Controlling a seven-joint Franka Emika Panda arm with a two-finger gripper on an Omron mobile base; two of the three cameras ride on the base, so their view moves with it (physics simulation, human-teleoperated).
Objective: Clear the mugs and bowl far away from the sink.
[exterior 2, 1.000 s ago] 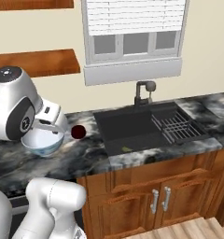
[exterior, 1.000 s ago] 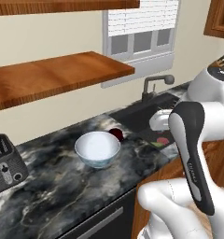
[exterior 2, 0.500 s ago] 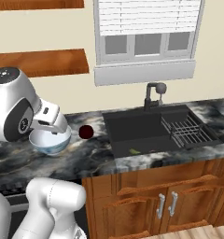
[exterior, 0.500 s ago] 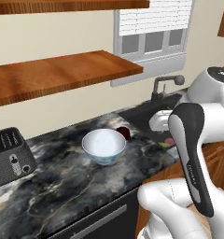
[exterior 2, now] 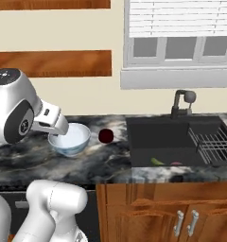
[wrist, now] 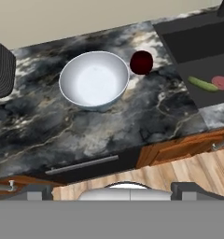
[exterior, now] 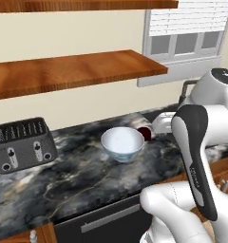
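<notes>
The large white bowl point(exterior: 122, 142) stands upright on the marbled dark counter, empty in the hand view point(wrist: 94, 78). Just to its right, towards the sink, is a small dark red mug point(exterior: 145, 133) point(exterior 2: 106, 136) point(wrist: 142, 62). The dark sink point(exterior 2: 172, 142) point(wrist: 202, 51) lies further right, with its curved faucet point(exterior 2: 182, 101) behind it. My gripper point(wrist: 115, 190) is open, its tips wide apart, and holds nothing. It hangs above the counter's front edge, well clear of the bowl. From the right base view my hand point(exterior 2: 53, 124) covers the bowl's left rim point(exterior 2: 73, 139).
A black toaster point(exterior: 23, 144) stands at the counter's left end. A dish rack point(exterior 2: 213, 144) fills the sink's right part, and a green and a red item point(wrist: 208, 84) lie in the basin. Wooden shelves point(exterior: 73, 71) hang above the counter. Cabinet doors point(exterior 2: 181, 212) are below.
The whole scene has slid right in both base views, so the base has turned left. The toaster has come fully into view. Bowl and mug keep their places on the counter.
</notes>
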